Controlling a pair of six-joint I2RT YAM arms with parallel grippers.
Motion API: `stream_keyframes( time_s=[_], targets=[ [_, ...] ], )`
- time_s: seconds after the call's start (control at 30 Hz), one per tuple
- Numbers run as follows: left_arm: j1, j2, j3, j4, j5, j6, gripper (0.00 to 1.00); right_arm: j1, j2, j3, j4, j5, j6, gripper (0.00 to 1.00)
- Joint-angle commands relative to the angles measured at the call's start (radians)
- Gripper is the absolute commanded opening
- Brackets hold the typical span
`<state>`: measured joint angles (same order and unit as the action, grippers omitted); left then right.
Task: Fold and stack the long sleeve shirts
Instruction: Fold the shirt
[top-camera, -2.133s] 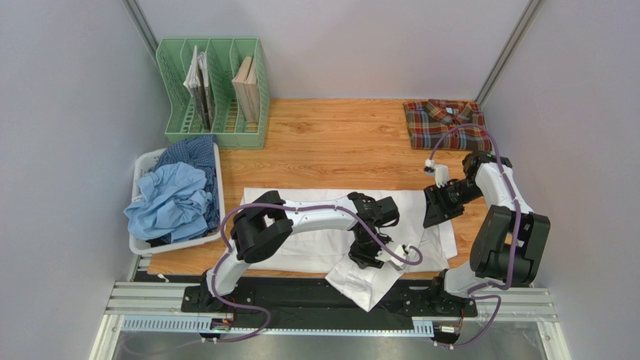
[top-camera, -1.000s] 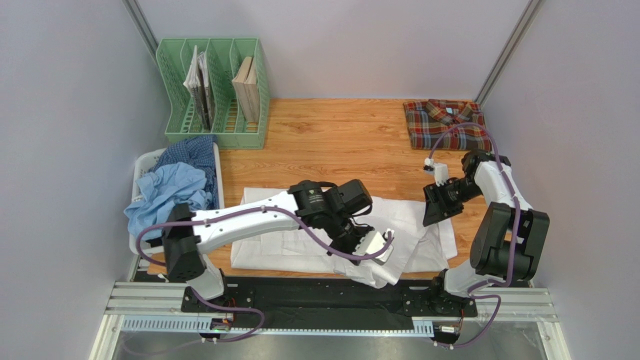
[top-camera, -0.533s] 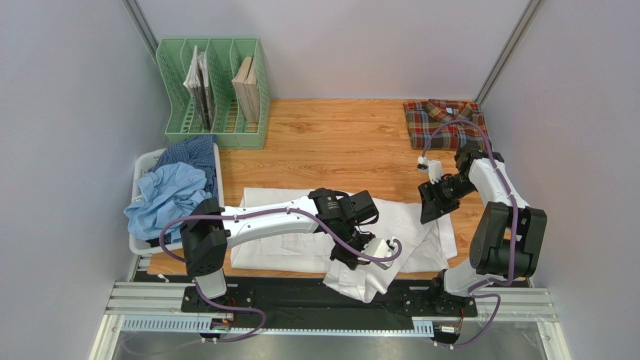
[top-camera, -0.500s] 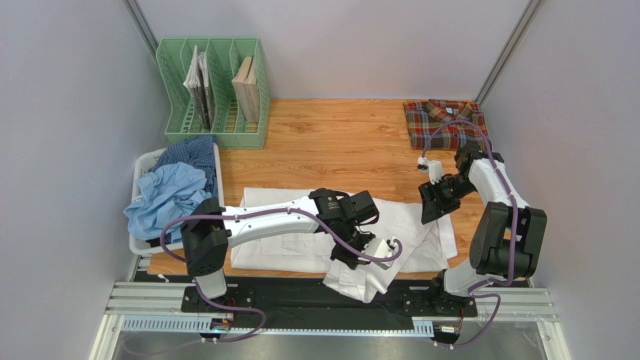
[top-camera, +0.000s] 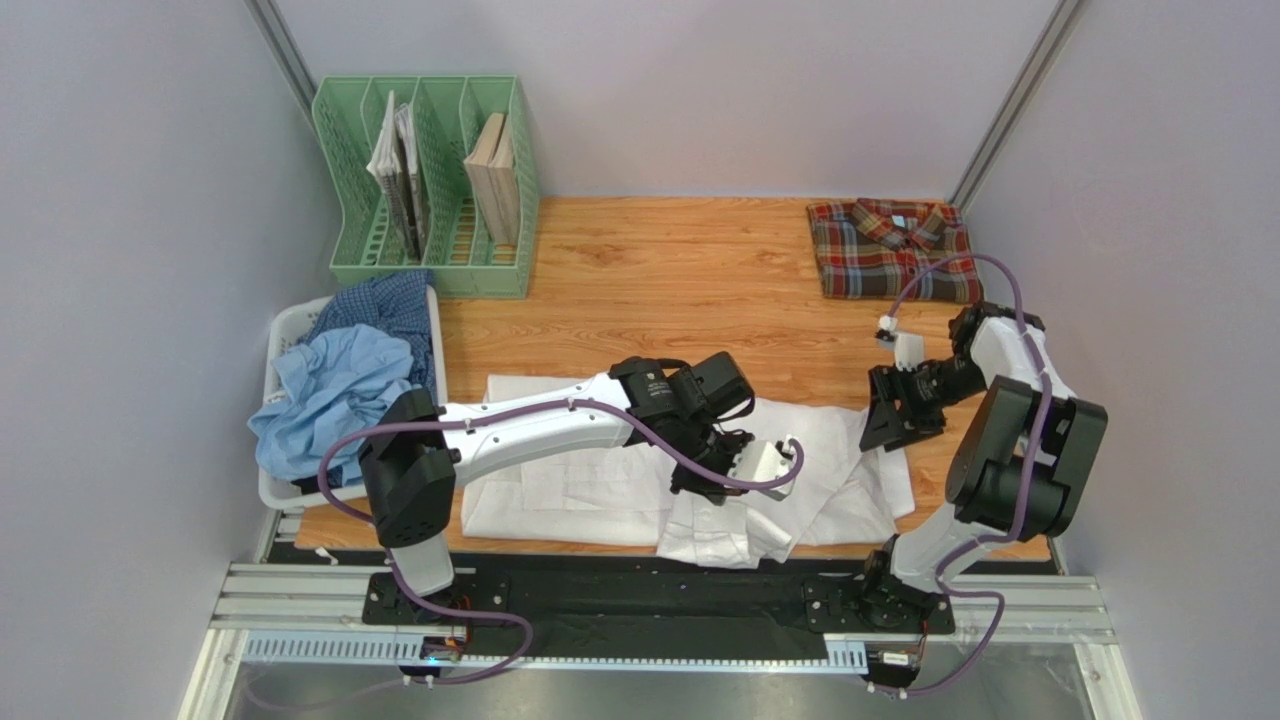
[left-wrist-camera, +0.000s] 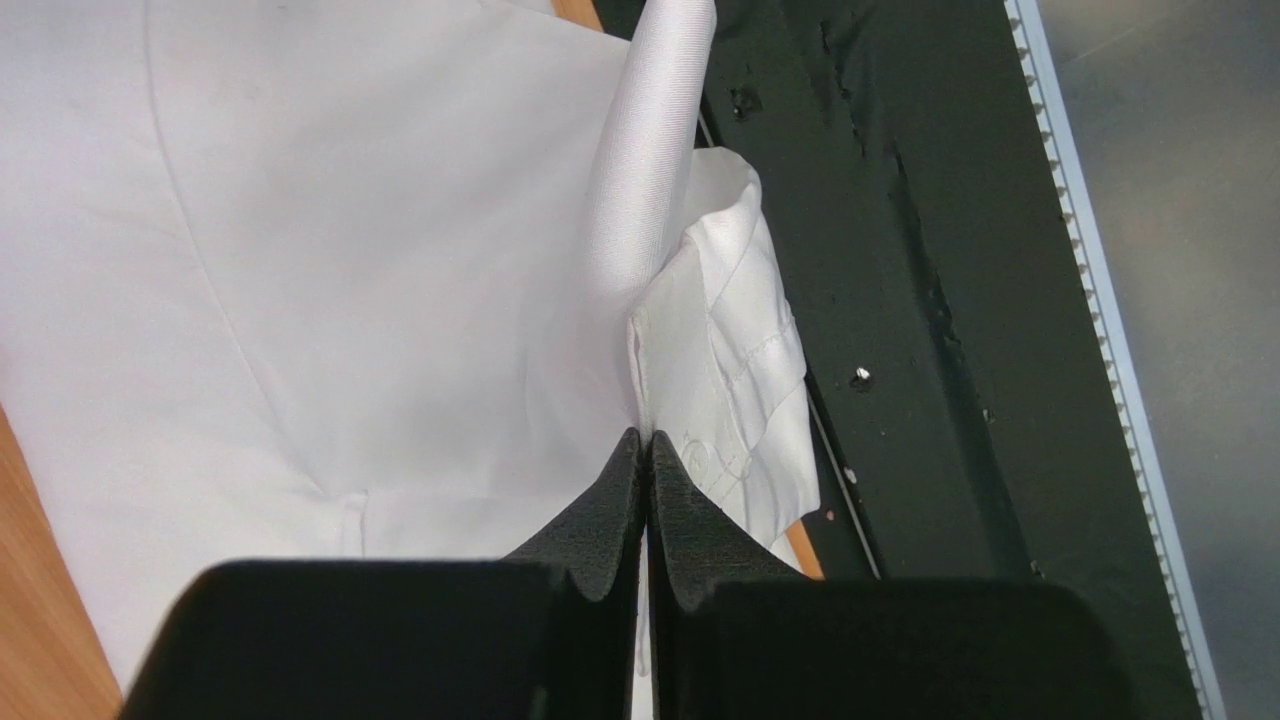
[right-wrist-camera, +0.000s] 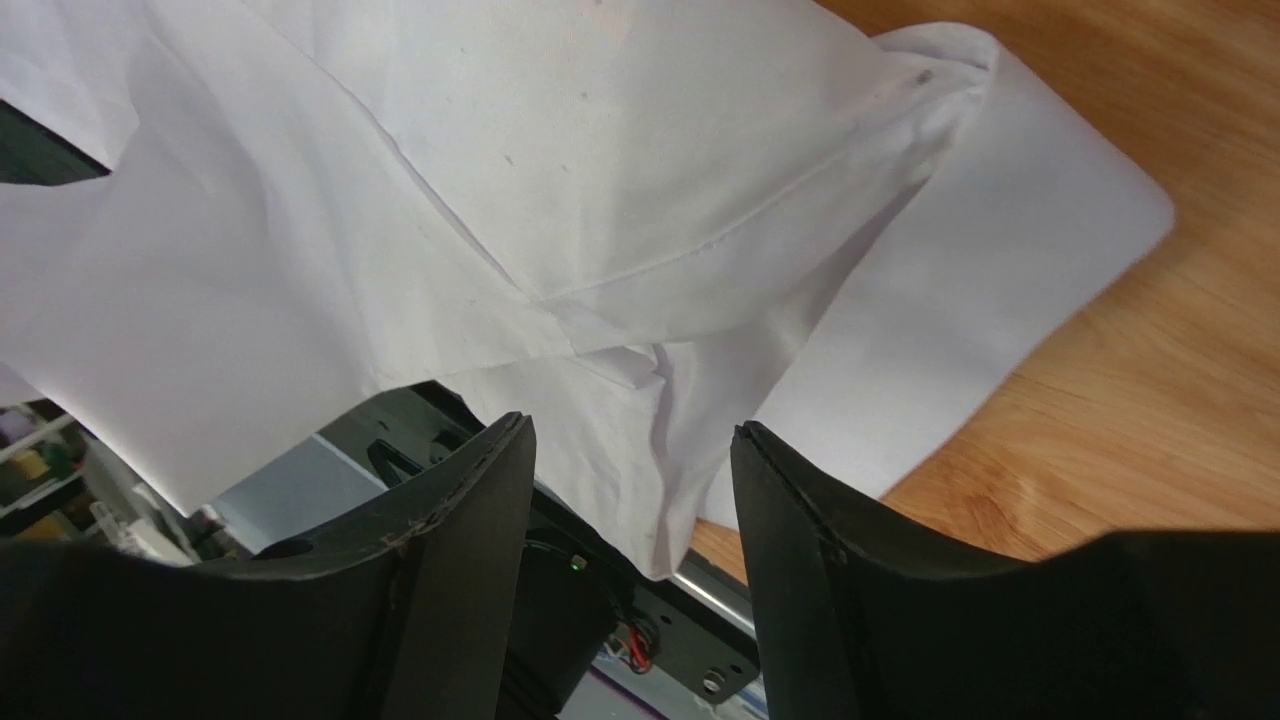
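Note:
A plain white long sleeve shirt (top-camera: 579, 480) lies spread along the table's near edge. My left gripper (top-camera: 702, 480) is over its middle, shut on a fold of its white cloth beside the cuff (left-wrist-camera: 733, 360); the sleeve (left-wrist-camera: 655, 165) runs away from the fingertips (left-wrist-camera: 619, 465). My right gripper (top-camera: 887, 426) hovers open by the shirt's right edge (right-wrist-camera: 962, 285), with nothing between its fingers (right-wrist-camera: 481, 495). A folded red-green-navy plaid shirt (top-camera: 891, 249) rests at the back right. Crumpled light blue (top-camera: 338, 398) and dark blue checked (top-camera: 388, 308) shirts fill the basket.
A white plastic basket (top-camera: 349, 488) stands at the left table edge. A green file rack (top-camera: 428, 180) with papers is at the back left. Bare wood (top-camera: 661, 285) lies between the white shirt and the back wall. A black rail (top-camera: 601, 600) runs below the front edge.
My left gripper has drawn the sleeve, which hung over the front edge, back up onto the shirt. My right gripper has shifted slightly to the right.

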<state>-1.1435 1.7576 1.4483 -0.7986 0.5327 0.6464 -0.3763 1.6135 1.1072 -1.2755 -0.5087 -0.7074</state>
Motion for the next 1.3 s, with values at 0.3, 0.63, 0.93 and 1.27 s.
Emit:
stream_keyframes(
  time_s=[0.3,0.63,0.93,1.27],
  targets=[
    [0.041,-0.001,-0.006,0.096,0.015,-0.044,0.00,0.007,0.198,0.029,0.031,-0.140,0.125,0.49],
    [0.041,-0.029,-0.052,0.079,0.053,-0.022,0.09,0.008,0.210,0.051,0.079,-0.172,0.183,0.08],
    [0.041,-0.063,-0.160,0.047,0.056,0.045,0.35,0.008,0.212,0.183,0.176,-0.237,0.338,0.00],
    [0.041,-0.056,-0.196,0.071,0.043,0.035,0.41,-0.018,0.309,0.250,0.223,-0.197,0.401,0.26]
  ],
)
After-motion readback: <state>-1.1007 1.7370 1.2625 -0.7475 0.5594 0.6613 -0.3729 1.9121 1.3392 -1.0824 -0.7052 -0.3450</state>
